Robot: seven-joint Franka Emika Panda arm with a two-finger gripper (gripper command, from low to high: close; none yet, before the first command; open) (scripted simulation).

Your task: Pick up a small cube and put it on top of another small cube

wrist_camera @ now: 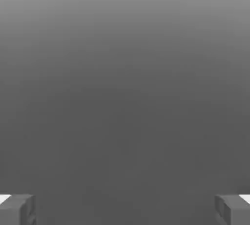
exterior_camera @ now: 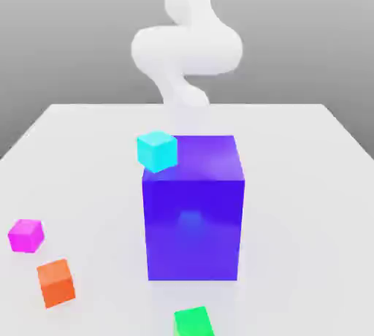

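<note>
White and smooth, the surface spreads across the exterior view under a grey backdrop, with the pale arm curling down behind the things on it. A big blue-purple block stands upright near the middle of the surface. A cyan cube shows at the block's upper corner on the exterior view's left; it rests on the block. The small cube, bright magenta-pink, sits on the surface toward the exterior view's left, well apart from the block. An orange cube lies near it, closer to the camera and a little toward the block, the two not touching. A green cube sits at the front edge of the picture, in front of the block and partly cut off by the frame.

In the hand view, the tool faces a plain grey background. Its two grey fingertips stand far apart at opposite sides of the picture, so the tool is spread wide with nothing between its jaws.
</note>
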